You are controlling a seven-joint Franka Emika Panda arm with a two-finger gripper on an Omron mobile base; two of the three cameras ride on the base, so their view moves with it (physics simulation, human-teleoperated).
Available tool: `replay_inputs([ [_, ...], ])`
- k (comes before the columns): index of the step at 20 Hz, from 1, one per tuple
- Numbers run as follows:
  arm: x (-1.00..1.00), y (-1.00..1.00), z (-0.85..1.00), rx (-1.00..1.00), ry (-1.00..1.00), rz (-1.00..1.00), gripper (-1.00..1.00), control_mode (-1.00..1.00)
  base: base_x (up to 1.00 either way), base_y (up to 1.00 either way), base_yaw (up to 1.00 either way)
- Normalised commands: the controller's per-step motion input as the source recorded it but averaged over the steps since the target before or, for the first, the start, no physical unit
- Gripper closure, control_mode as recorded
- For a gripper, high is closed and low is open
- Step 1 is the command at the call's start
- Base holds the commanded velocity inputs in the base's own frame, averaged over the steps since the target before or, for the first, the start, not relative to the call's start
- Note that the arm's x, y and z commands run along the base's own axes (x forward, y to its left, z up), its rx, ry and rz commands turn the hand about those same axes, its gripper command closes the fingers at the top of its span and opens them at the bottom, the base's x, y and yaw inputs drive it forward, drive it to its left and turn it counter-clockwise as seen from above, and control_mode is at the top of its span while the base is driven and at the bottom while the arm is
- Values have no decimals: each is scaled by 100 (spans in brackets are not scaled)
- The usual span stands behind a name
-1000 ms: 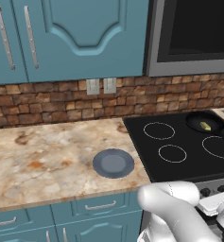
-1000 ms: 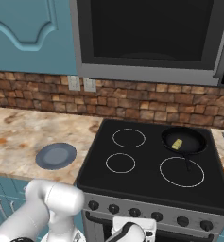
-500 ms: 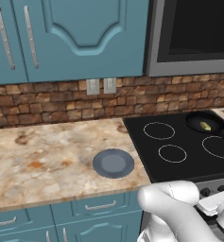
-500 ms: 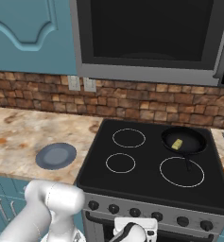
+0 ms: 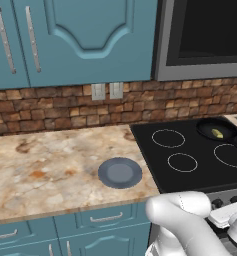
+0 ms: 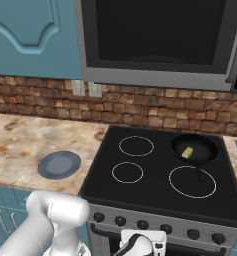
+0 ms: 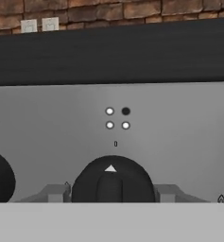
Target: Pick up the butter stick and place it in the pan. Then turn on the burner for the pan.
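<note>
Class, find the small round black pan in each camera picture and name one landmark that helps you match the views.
Left base view: the small round black pan sits at the right edge, on the back burner.
Right base view: right of centre, on the back right burner.
Hand view: not in it.
Shared landmark: the pair of pale wall outlets on the brick.

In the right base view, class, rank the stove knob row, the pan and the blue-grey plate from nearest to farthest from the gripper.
1. Stove knob row: just above the gripper, on the front panel.
2. Blue-grey plate: on the counter, left.
3. Pan: back right burner, holding the butter stick.
</note>
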Motion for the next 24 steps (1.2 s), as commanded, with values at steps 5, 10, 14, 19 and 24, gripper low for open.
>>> replay_inputs([
  [5, 0, 3, 0, -3, 3, 0, 100, -100, 0, 0, 0],
  [10, 0, 0, 0, -24, 1, 0, 100, -100, 0, 0, 0],
  [14, 0, 0, 0, -34, 0, 3, 100, -100, 0, 0, 0],
  [19, 0, 1, 0, -35, 2, 4, 100, -100, 0, 0, 0],
  [24, 0, 1, 0, -35, 4, 6, 100, -100, 0, 0, 0],
])
